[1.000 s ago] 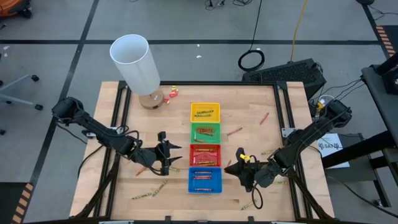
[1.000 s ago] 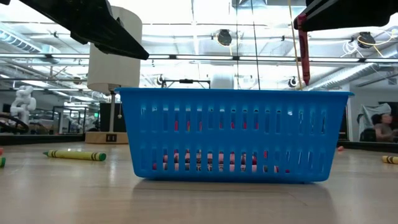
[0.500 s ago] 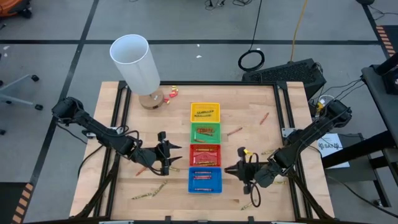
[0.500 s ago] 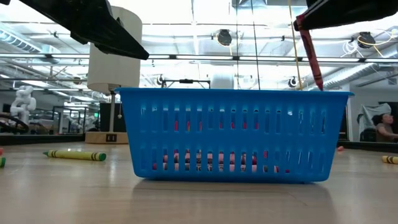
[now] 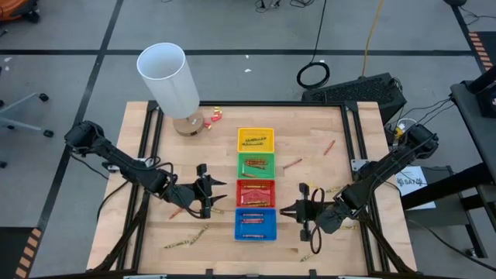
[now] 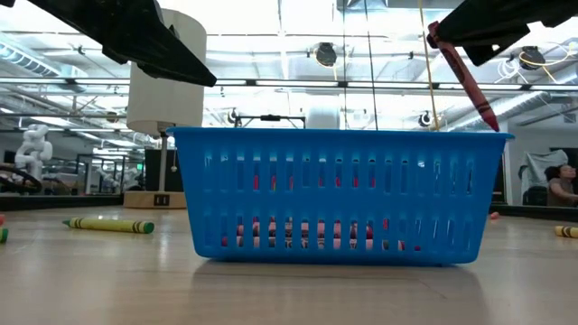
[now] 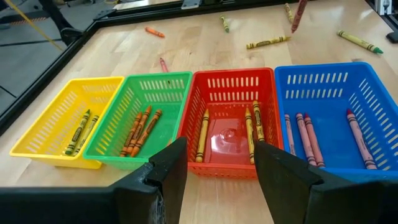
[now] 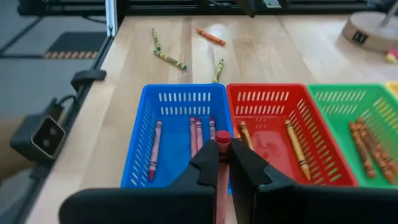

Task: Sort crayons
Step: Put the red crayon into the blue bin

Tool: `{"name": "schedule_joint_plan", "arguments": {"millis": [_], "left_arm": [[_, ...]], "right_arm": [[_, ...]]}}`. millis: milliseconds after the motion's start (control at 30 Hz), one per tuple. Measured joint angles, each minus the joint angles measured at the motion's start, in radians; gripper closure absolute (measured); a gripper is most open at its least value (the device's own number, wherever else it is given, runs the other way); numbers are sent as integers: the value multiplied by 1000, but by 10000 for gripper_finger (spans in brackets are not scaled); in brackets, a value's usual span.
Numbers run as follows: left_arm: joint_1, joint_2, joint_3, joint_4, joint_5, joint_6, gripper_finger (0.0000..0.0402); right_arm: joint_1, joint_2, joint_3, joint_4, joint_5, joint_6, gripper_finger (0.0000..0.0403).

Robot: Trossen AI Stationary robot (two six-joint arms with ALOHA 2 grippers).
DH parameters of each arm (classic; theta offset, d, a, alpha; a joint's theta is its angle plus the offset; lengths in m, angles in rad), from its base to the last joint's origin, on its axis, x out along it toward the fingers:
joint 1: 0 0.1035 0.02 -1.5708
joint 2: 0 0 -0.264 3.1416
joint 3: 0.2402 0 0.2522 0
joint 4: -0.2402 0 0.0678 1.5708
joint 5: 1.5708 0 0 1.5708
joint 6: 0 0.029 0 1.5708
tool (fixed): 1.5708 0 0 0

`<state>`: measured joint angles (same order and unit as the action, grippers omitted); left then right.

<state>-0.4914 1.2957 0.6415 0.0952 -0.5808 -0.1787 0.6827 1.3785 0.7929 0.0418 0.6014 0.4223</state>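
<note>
You have a red crayon pinched in the right gripper, lower right beside the blue tray; next, carry it over and release. Left gripper waits open, empty.

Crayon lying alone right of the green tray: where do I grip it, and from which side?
Grip the crayon at its middle, from straight above. It lies flat on bare wood, slanted relative to the green tray and apart from it, so turn the fingers to close across its thin width.
</note>
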Motion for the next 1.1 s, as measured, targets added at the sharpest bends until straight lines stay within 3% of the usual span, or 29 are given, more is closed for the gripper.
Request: {"name": "schedule_joint_plan", "arguments": {"millis": [200, 333, 667, 833, 967, 1100], "left_arm": [[0, 0, 0, 0, 0, 0, 215], [0, 0, 0, 0, 0, -1, 215], [0, 0, 0, 1, 0, -1, 215], [0, 0, 0, 2, 0, -1, 215], [0, 0, 0, 1, 0, 0, 215], [0, 0, 0, 0, 0, 0, 215]], "right_arm": [[-15, 0, 0, 0, 0, 182, 401], [-36, 4, 0, 22, 0, 213, 401], [-54, 60, 1, 341, -8, -37, 401], [-82, 144, 1, 462, -83, -62, 401], [-102, 212, 45, 459, -85, -51, 401], [-121, 279, 148, 365, -159, -74, 401]]}}
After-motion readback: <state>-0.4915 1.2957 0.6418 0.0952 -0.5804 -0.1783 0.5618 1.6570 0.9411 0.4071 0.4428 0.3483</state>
